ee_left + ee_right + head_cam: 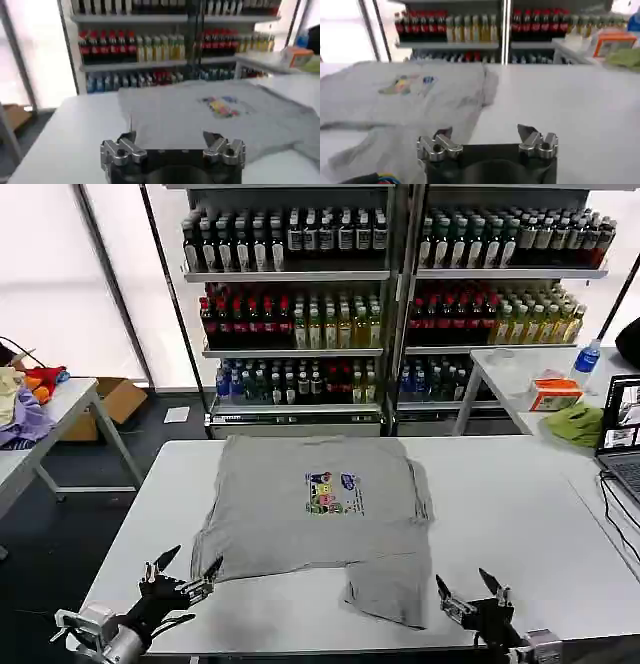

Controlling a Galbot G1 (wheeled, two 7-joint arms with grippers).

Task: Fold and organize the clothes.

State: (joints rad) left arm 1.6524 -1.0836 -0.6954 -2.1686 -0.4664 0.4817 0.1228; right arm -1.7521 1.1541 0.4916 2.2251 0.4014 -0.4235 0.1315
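Left gripper (188, 569): positioned at the near left corner of the table, just outside the lower left edge of the shirt. Its two fingers are spread wide apart and hold nothing. In the left wrist view the same gripper (171, 137) faces the shirt hem, with grey cloth showing between its fingertips.

Right gripper (468, 586): positioned at the near edge of the table, to the right of the shirt's lower flap. Fingers are likewise spread wide and empty. In the right wrist view this gripper (485, 131) sits with one fingertip over the grey cloth and the other over bare table.

White table (520, 524): the main work surface. A second white table (510, 379) stands to the right rear; a third (60, 409) stands at the left.

Shelving unit (395, 334): behind the main table, stocked with rows of bottles.

Light grey short-sleeved shirt (300, 524): lies flat at the centre of the main table, front side up, collar toward the right. The right sleeve is folded inward, and a loose flap of fabric extends toward the near edge on the right. A small multicoloured cartoon print (333, 494) sits on the chest.

Laptop (622, 439): at the right edge of the main table.

Yellow-green cloth (575, 424) and orange-and-white box (553, 394): on the right rear table.
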